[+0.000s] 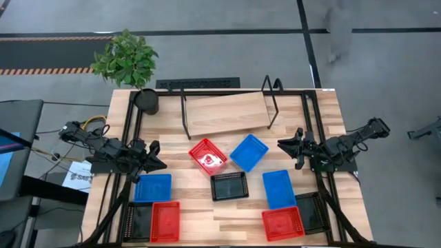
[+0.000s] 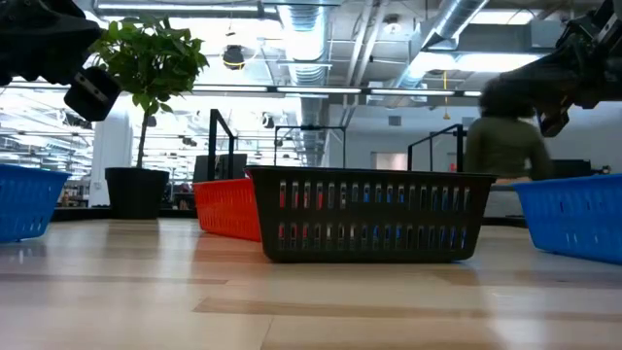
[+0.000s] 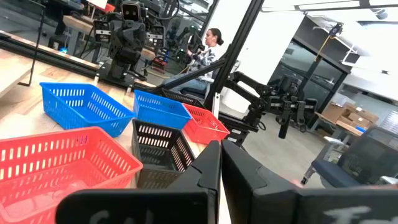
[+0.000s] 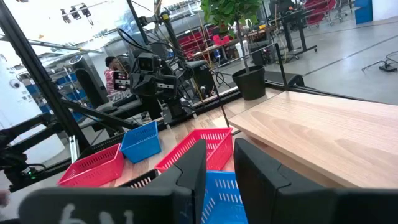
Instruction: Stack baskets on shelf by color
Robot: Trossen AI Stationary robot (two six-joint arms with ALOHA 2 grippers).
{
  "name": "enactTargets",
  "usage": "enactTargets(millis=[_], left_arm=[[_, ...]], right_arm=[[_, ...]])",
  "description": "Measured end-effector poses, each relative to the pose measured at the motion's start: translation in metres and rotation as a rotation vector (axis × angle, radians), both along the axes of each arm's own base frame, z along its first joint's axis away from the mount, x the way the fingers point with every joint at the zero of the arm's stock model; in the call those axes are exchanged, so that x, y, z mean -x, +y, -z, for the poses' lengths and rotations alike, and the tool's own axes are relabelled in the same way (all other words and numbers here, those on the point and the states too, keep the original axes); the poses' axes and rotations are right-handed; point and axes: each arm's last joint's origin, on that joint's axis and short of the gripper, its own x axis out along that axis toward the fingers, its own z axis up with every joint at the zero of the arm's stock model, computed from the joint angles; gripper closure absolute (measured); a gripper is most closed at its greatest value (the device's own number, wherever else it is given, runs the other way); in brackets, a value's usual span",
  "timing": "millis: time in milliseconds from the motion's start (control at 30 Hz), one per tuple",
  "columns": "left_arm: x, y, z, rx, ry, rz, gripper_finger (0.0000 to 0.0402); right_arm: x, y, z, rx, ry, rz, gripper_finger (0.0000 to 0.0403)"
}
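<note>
Wooden shelf (image 1: 227, 114) on its black wire frame at twelve o'clock of the table, board a little askew, bare of baskets.

All nine baskets down on the tabletop (image 1: 207, 234):
- Red basket (image 1: 207, 156) just off centre toward eleven o'clock, turned on the diagonal.
- Blue basket (image 1: 249, 152) just off centre toward one o'clock, also diagonal, near the red one but apart from it.
- Black basket (image 1: 229, 186) at six o'clock of those two, close to the middle.
- Second blue basket (image 1: 279, 189) toward four o'clock.
- Third blue basket (image 1: 152, 187) toward eight o'clock.
- Second red basket (image 1: 165, 220) and second black basket (image 1: 138, 222) side by side at seven o'clock.
- Third red basket (image 1: 282, 223) and third black basket (image 1: 311, 210) side by side at five o'clock.

Left gripper (image 1: 157, 157) at nine o'clock, above the table, clenched on nothing, pointing toward the centre.

Right gripper (image 1: 284, 148) at three o'clock, also aloft, fingers parted, nothing between them, facing the left one.

Potted plant (image 1: 134, 69) at the eleven o'clock corner. Person (image 2: 505, 136) in the room beyond the table.
</note>
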Motion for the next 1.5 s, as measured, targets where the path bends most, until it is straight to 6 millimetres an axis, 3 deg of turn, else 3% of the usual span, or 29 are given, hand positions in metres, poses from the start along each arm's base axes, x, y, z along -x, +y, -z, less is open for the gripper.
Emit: enactTargets(millis=[767, 1000, 1133, 1300, 1500], left_arm=[[0.000, 0.002, -0.001, -0.079, -0.029, -0.058, 0.0401], [-0.001, 0.003, -0.003, -0.025, -0.040, -0.114, 0.0401], [0.000, 0.004, -0.005, 0.098, -0.031, -0.126, 0.0401], [-0.001, 0.004, -0.003, 0.129, -0.003, -0.137, 0.0401], [-0.001, 0.010, -0.003, 0.184, -0.008, -0.350, 0.0401]], right_arm=[[0.000, 0.000, 0.000, 0.000, -0.001, 0.001, 0.0297], [0.001, -0.001, -0.007, 0.026, -0.033, 0.031, 0.0297], [0.002, -0.002, -0.016, -0.014, -0.118, 0.033, 0.0297], [0.003, -0.002, -0.021, -0.091, -0.175, 0.026, 0.0297], [0.003, -0.002, -0.021, -0.097, -0.177, 0.026, 0.0297]])
